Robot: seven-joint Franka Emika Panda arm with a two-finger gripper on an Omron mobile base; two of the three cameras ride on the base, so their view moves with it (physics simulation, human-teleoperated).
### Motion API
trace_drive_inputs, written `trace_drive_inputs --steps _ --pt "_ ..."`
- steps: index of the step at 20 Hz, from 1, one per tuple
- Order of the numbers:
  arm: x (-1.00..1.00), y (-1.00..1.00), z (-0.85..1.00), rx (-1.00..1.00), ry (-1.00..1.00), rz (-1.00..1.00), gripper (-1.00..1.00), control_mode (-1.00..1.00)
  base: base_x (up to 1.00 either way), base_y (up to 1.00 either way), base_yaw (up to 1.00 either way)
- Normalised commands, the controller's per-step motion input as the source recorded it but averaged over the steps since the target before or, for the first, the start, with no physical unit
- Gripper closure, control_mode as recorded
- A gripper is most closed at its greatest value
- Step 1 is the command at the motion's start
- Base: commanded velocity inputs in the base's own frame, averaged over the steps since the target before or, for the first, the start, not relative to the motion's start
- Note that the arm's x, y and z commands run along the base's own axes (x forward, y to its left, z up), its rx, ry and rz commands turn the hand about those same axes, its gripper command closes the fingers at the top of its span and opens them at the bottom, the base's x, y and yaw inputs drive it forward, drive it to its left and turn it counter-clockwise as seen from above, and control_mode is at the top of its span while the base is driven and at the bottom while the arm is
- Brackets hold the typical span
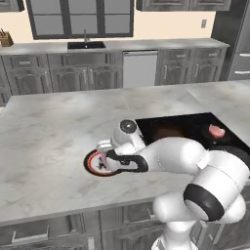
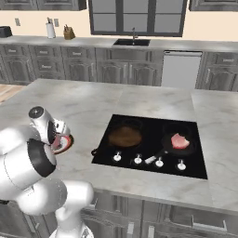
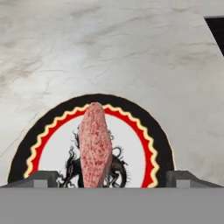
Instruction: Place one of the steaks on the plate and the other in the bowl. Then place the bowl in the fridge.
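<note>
The plate [image 3: 144, 131] lies on the island counter right under my gripper [image 3: 113, 177]. One steak [image 3: 95, 144] stands on edge over the plate's white centre. It sits between my fingertips [image 3: 43, 177], which are spread wide and do not touch it. From the base, the gripper [image 1: 104, 157] hangs low over the plate [image 1: 92, 166]; from the right it [image 2: 59, 135] covers most of the plate [image 2: 68, 144]. The other steak [image 2: 180, 141] lies in a black frying pan [image 2: 168, 139] on the cooktop's right. The bowl [image 2: 124, 136], brownish here, rests on the left burner.
The black cooktop [image 1: 195, 122] sits just right of the plate, with several knobs along its front edge [image 2: 138, 160]. The grey steel fridge [image 1: 241, 49] stands at the far right. Sink [image 1: 86, 45] and cabinets line the back wall. A knife block [image 1: 6, 39] stands at the back left.
</note>
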Motion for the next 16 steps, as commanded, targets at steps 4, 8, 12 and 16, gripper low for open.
trace_drive_inputs --steps 4,8,12,16 --pt "-0.33 -0.8 0.53 0.13 -0.05 -0.23 -1.0 -1.0 0.0 0.0 0.0" --pt "-0.26 -0.73 0.38 0.06 0.0 -0.35 -1.0 -1.0 0.0 0.0 0.0" --pt "-0.22 -0.69 0.4 0.04 0.0 -0.38 -1.0 -1.0 0.0 0.0 0.0" --pt "-0.08 -0.65 0.52 0.0 0.0 -0.36 -1.0 -1.0 0.0 0.0 0.0"
